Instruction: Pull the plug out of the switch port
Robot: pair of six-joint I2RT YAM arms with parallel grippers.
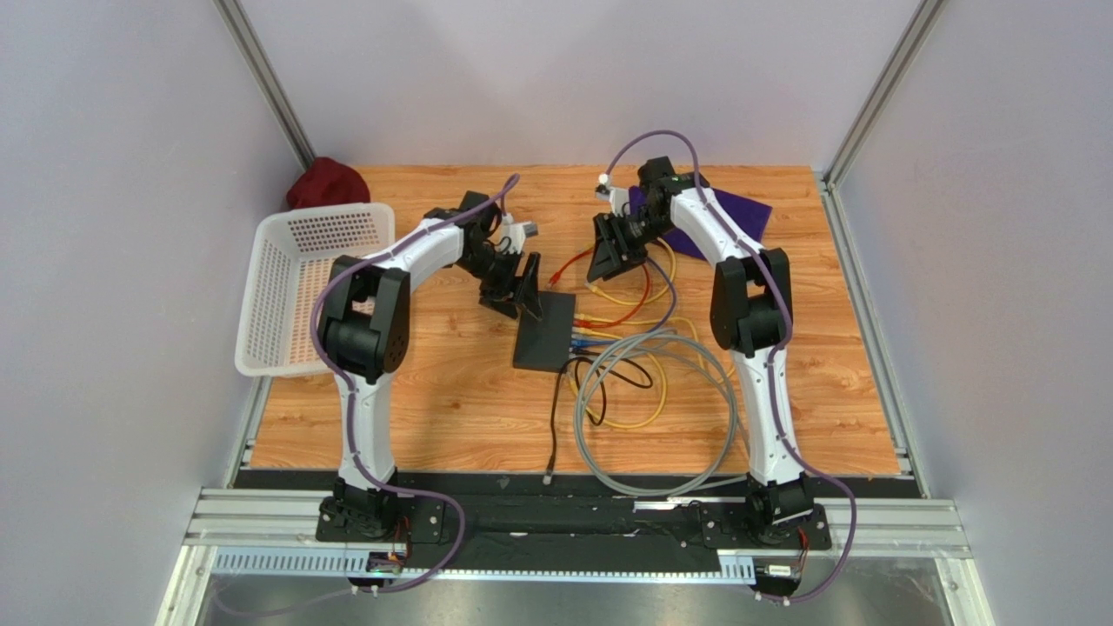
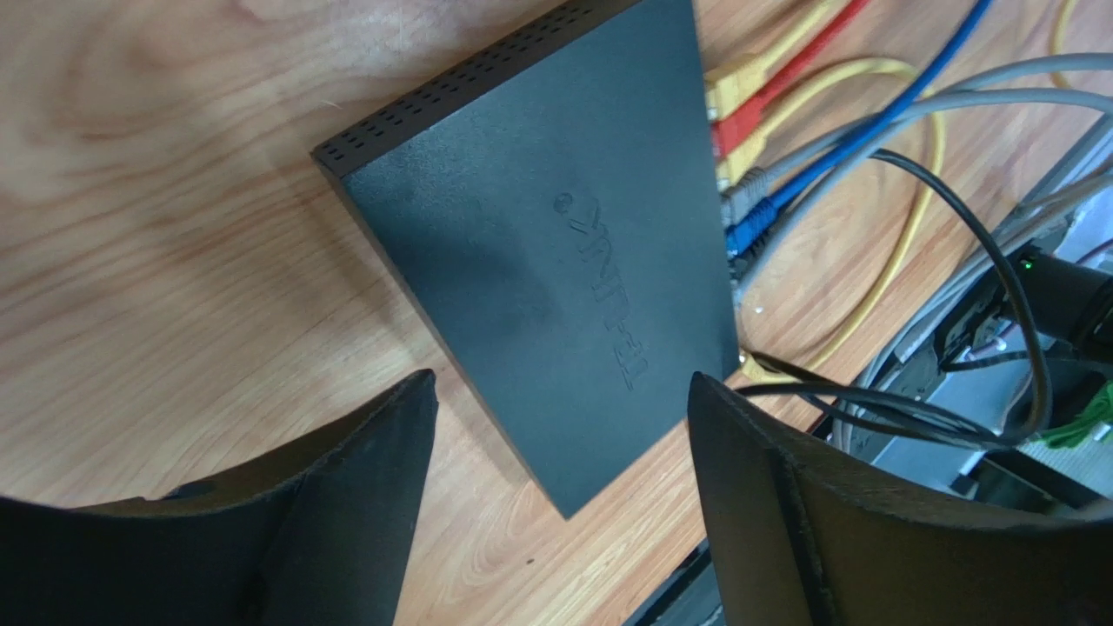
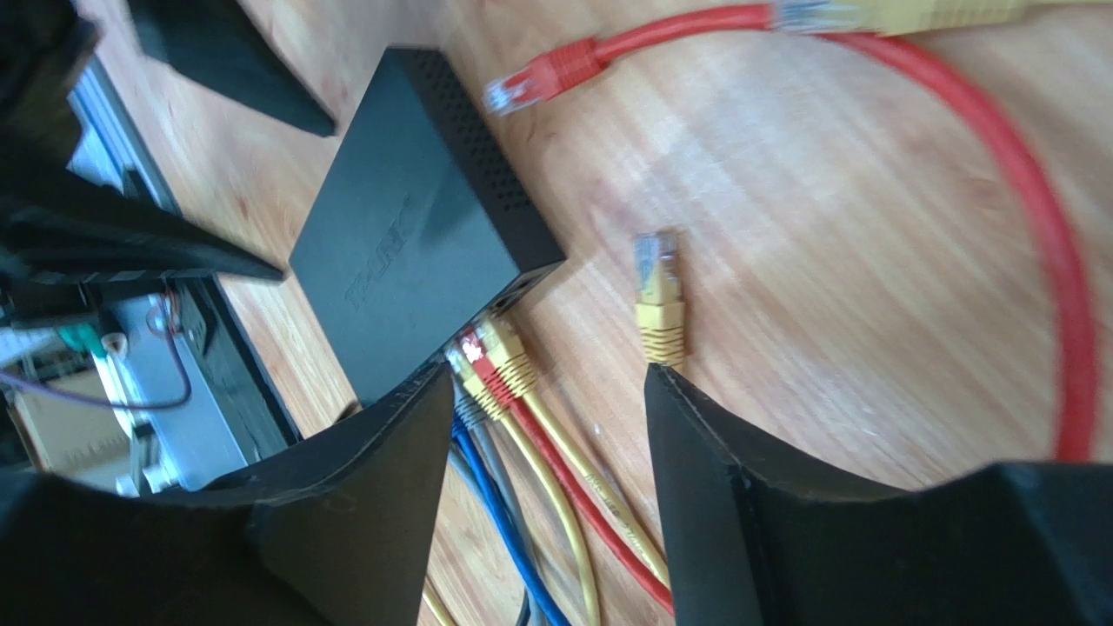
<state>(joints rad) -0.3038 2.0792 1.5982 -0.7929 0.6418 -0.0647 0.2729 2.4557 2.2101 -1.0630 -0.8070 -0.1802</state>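
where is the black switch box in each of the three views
Top external: the switch lies near the middle of the picture.
Left wrist: the switch fills the centre, set at a slant.
Right wrist: the switch sits left of centre, in the upper half.
Shared landmark: the row of coloured plugs along one edge of it.

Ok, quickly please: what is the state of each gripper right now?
Left gripper: open, holding nothing, over the switch.
Right gripper: open, holding nothing, near the plugs.
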